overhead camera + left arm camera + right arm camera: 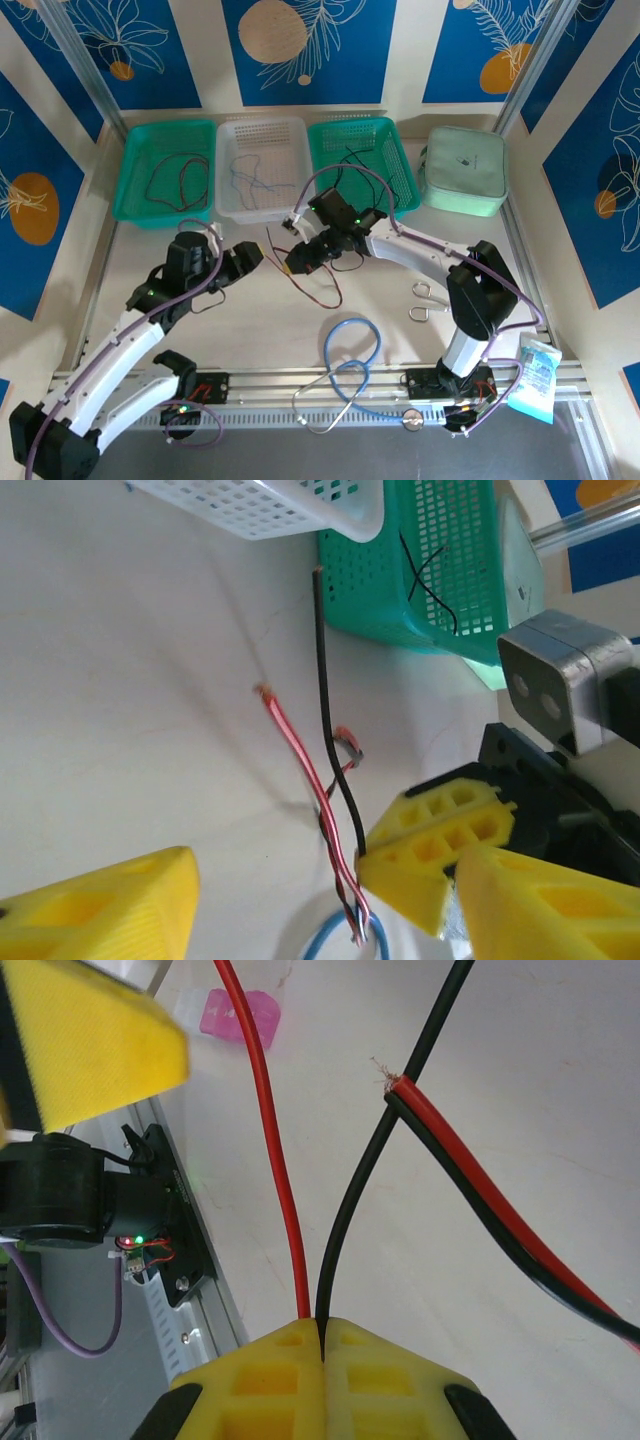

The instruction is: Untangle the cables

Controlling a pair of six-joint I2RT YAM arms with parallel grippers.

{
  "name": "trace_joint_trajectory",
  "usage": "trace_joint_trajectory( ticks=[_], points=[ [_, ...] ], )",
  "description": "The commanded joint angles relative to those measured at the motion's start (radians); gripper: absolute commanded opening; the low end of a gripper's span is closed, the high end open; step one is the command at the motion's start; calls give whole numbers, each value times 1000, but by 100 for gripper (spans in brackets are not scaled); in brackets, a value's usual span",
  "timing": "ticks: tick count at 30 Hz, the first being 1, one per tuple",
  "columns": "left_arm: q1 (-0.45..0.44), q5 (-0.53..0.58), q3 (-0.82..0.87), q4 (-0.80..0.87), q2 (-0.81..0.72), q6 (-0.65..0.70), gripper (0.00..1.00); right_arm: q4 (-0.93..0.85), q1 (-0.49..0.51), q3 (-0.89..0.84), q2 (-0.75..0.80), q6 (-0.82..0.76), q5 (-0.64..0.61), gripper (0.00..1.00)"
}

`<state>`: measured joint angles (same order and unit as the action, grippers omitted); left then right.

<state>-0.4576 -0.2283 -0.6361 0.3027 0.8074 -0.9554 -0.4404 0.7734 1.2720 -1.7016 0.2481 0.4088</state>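
**Surface and room.** The pale table [250, 330] is edged by metal rails. The walls [320, 50] carry blue panels printed with leaves and orange discs.

**On the table, top view.**
- Left gripper [265, 250]: at 9 o'clock of centre. Its jaws are apart and grip nothing. In the left wrist view its fingers stand either side of the cables.
- Cables [268, 1110]: at table centre, just beside the grippers. They trail toward 5 o'clock, and in the left wrist view red and black strands twist together.
- Right gripper [298, 262]: at centre, closed on the cables. In the right wrist view a red and a black strand enter the seam between its pads. A joined red-black pair with a frayed end runs off at 3 o'clock.
- Tube [352, 320]: a light-blue loop at 6 o'clock.
- Scissors [420, 290]: at 4 o'clock.
- Packet [535, 375]: at the right near edge, against the rail.

**Containers, 12 o'clock edge.**
- Left basket [128, 170]: green, holds a dark cable [165, 185].
- White basket [260, 122]: holds a grey cable [250, 180].
- Right basket [350, 124]: green, holds a black cable [430, 565].
- Pouch [462, 170]: mint green; whether it is open cannot be told.
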Motion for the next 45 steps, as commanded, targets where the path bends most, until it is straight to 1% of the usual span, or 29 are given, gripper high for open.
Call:
trace_joint_trajectory(
  ticks=[1,2,4,6,8,11,15,18,20,26,29,31,36,38,41,43,45],
  points=[
    [-10,-22,24,-162,43,-36,56,-32,26,32,54,2,2,0],
    [-10,-33,24,-180,57,-44,49,-38,33,33,61,3,-10,0],
    [-10,-39,19,-189,71,-40,39,-38,38,29,77,8,-26,0],
    [-10,-17,18,-175,67,-30,31,-27,38,17,99,18,-32,0],
    [-10,19,24,-163,46,-26,16,-11,38,4,123,27,-36,0],
    [-10,62,27,-134,2,-19,1,-1,37,-6,156,32,-51,0],
    [-10,133,32,-89,-78,-16,0,25,29,-25,204,53,-93,0],
    [-9,182,38,-59,-144,-16,0,102,23,-70,275,83,-125,0],
    [-9,205,32,-27,-175,-4,0,156,21,-107,333,96,-172,0],
    [-9,228,17,26,-207,33,0,249,-13,-194,496,134,-320,0],
    [-8,234,16,32,-212,41,0,331,-47,-261,603,192,-352,0],
    [-9,231,17,30,-212,40,0,350,-73,-286,666,210,-383,0],
    [-9,238,-1,23,-205,53,0,280,-148,-281,780,196,-480,0],
    [-9,230,-28,-5,-183,56,0,264,-183,-276,814,192,-499,0],
    [-9,172,-154,-26,-87,90,0,272,-218,-251,843,188,-503,0],
    [-9,125,-270,-2,-4,141,0,287,-220,-223,850,182,-532,0],
    [-9,109,-352,12,44,179,0,305,-220,-201,854,171,-563,0]
  ],
)
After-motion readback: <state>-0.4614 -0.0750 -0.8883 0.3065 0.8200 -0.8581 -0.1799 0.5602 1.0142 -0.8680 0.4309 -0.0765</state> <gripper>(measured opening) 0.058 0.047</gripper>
